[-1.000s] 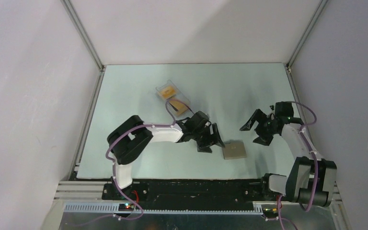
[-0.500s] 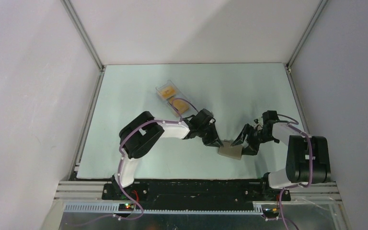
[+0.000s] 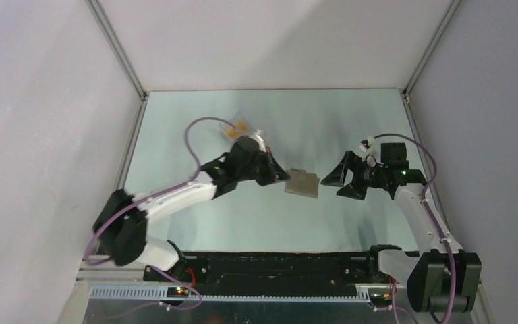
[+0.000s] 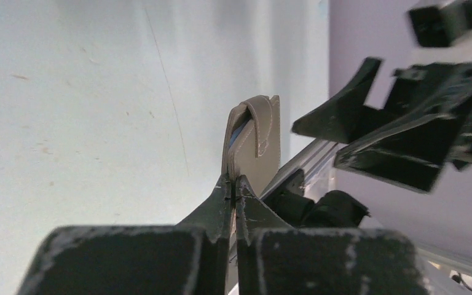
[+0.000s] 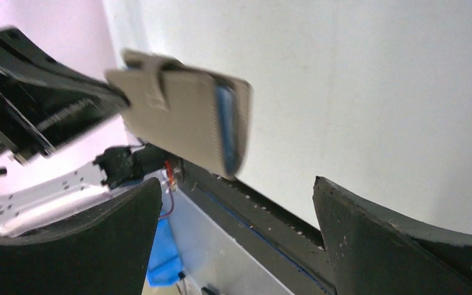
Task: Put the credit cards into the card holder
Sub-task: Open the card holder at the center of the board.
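Two tools face each other above the bench (image 3: 175,142): my left tool (image 3: 283,177) pinches the folded grey card holder (image 3: 302,182) by one edge. My right tool (image 3: 337,183) is spread wide just beside it, not touching.

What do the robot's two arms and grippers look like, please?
Both arms have white links and bulky black joints, the left arm and right arm alike, each trailed by a purple cable. The left gripper and right gripper are black, with wedge-shaped fingers; the left's look scuffed grey.
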Robot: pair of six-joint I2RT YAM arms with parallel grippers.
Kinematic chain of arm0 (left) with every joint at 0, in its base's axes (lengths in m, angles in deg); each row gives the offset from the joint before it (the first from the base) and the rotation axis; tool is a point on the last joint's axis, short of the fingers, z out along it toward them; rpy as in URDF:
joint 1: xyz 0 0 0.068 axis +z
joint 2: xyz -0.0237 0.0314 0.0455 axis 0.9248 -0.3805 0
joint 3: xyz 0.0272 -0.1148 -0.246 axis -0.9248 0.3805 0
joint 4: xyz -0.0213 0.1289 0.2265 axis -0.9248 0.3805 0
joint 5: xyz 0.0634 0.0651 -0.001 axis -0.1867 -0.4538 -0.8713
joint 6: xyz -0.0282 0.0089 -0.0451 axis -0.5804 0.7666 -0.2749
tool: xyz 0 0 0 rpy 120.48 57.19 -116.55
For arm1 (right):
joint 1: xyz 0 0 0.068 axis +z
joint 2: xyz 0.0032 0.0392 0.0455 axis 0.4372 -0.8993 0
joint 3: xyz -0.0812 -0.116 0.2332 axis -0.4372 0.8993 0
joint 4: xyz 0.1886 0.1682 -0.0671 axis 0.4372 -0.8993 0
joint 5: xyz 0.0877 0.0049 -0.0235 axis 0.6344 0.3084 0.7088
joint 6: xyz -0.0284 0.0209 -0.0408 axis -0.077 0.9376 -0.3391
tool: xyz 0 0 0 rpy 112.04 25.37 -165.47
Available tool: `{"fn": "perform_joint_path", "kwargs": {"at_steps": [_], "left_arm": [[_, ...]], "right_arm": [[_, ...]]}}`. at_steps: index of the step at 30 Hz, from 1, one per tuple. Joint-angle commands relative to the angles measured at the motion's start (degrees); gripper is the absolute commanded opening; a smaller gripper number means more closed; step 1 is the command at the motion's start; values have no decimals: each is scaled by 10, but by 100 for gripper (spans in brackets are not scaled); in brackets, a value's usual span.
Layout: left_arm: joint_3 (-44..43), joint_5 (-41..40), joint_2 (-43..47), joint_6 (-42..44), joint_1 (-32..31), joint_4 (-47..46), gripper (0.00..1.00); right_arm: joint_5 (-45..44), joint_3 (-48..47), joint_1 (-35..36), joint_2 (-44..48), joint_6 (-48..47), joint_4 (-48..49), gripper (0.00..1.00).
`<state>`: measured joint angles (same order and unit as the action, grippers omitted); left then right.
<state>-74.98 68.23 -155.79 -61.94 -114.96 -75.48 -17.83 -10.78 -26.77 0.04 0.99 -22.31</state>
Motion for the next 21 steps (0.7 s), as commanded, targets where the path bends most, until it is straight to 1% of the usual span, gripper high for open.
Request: {"fn": "perform_joint_path", "kwargs": {"at_steps": [1,3,4,5,6,7,8,9,10,11,13,17,21], "left_arm": [[40,-23,125,32,37,16,0],[53,-22,169,36,45,15,0],[60,-20,180,37,48,15,0],[62,-19,201,37,49,15,0],[64,-18,210,38,51,15,0],[66,-19,227,38,51,15,0],[67,-20,234,38,51,15,0],[68,-21,248,38,51,15,0],[68,-20,255,37,51,15,0],[69,-20,267,34,51,15,0],[71,-18,284,28,51,12,0],[81,-20,314,17,51,0,0],[88,-23,335,8,52,-5,0]], "right_arm": [[97,-16,34,2,3,12,97],[133,-16,68,0,30,42,97],[153,-15,77,0,43,73,97],[160,-15,98,1,70,91,97],[170,-15,107,1,106,131,97],[187,-13,124,1,123,153,96],[196,-12,131,-2,161,208,96],[206,-8,142,-4,179,259,95],[207,-7,147,-8,210,278,95],[208,-5,159,-11,224,318,95],[210,-4,172,-25,257,363,93],[210,-5,197,-42,310,447,88],[213,-5,222,-47,385,550,78]]}}
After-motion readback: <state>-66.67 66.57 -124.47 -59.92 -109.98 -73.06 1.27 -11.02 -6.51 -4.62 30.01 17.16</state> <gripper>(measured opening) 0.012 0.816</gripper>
